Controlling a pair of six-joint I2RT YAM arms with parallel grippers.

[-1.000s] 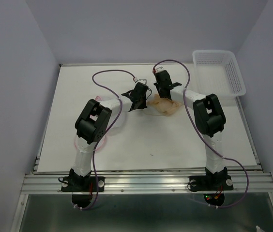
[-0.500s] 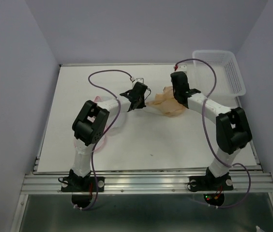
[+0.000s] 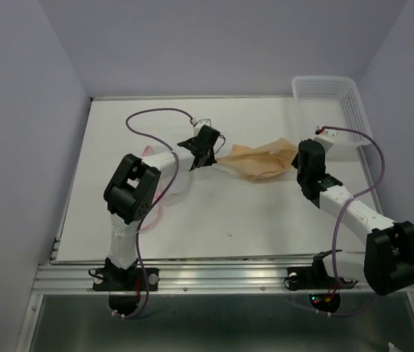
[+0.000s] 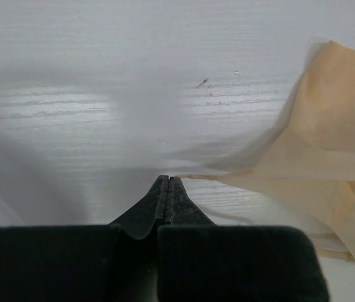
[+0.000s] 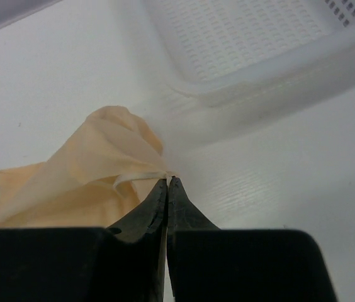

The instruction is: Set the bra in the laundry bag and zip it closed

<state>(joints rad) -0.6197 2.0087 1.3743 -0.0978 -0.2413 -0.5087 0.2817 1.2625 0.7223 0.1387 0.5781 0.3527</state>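
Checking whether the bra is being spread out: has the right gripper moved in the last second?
Yes. The right gripper went rightward, nearer the basket, stretching the bra away from the left gripper.

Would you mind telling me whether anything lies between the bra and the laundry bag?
Only the left arm: it stretches over the laundry bag, hiding most of it, and holds the bra just beyond. No other object lies on the table between them.

I see even, soft overhead light — a glare band on the counter [image 4: 51,107] in the left wrist view, gripper bodies blurred up close.
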